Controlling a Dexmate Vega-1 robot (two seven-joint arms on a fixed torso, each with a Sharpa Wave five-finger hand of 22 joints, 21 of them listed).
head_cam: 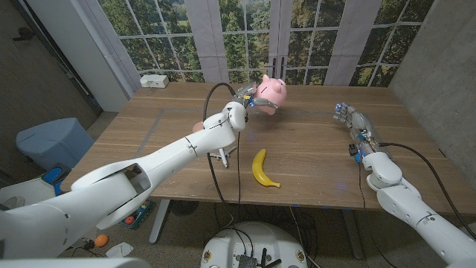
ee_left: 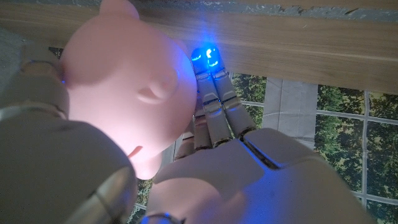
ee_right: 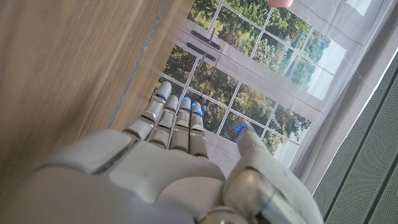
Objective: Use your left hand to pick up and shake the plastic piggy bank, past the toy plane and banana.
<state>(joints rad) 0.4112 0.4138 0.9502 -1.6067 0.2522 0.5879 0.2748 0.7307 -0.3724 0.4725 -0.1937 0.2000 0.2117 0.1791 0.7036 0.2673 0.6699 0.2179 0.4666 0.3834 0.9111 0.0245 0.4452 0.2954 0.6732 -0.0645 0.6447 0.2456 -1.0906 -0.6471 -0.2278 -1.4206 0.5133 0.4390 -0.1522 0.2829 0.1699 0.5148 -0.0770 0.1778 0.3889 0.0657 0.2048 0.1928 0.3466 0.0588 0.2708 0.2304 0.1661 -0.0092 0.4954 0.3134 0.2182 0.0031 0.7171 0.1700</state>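
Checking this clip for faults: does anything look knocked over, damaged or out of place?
Nothing stands out. The left hand holds the piggy bank above the table; the banana lies intact, and the right hand is open.

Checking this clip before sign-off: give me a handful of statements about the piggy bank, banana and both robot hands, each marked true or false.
1. The left robot hand holds the pink piggy bank. True.
2. The banana is gripped by the right robot hand. False: it lies on the table, and the right robot hand holds nothing.
3. The piggy bank is beyond the banana from the robot. True.
4. The right robot hand's fingers are wrapped around the toy plane. False: its fingers are extended and apart, on nothing.
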